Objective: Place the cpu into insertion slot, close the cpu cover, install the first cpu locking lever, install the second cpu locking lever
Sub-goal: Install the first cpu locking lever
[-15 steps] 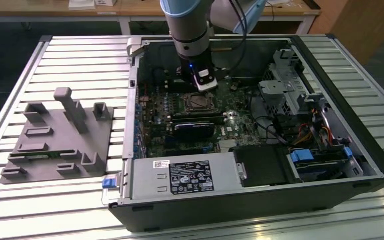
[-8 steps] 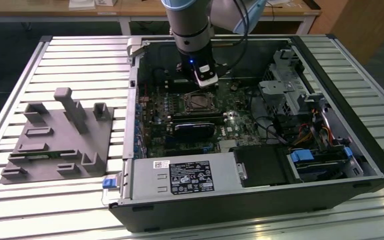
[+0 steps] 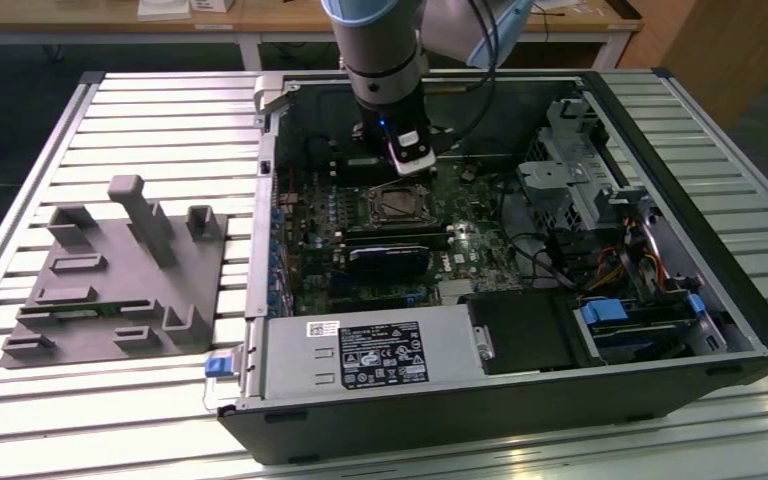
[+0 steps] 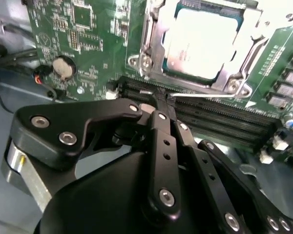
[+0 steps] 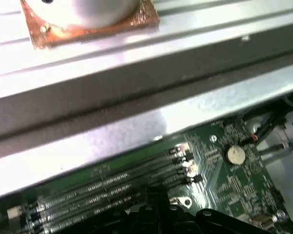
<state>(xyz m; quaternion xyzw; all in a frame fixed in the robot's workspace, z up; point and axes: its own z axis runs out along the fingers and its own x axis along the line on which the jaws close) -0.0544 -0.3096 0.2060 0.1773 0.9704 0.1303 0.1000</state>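
Second wrist view shows cpu [image 4: 202, 41] lying in insertion slot [image 4: 162, 48]

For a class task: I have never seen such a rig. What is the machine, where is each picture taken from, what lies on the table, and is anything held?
The machine is a robot arm ending in a gripper. The exterior view looks from off the arm at a slatted table bearing an open computer case and, on that view's left, a grey holder. Both wrist views ride on the arm and show the green board. In the second wrist view the cpu sits in the slot under the closed cover. The gripper is shut, its tip at a thin lever; whether it grips the lever is unclear.
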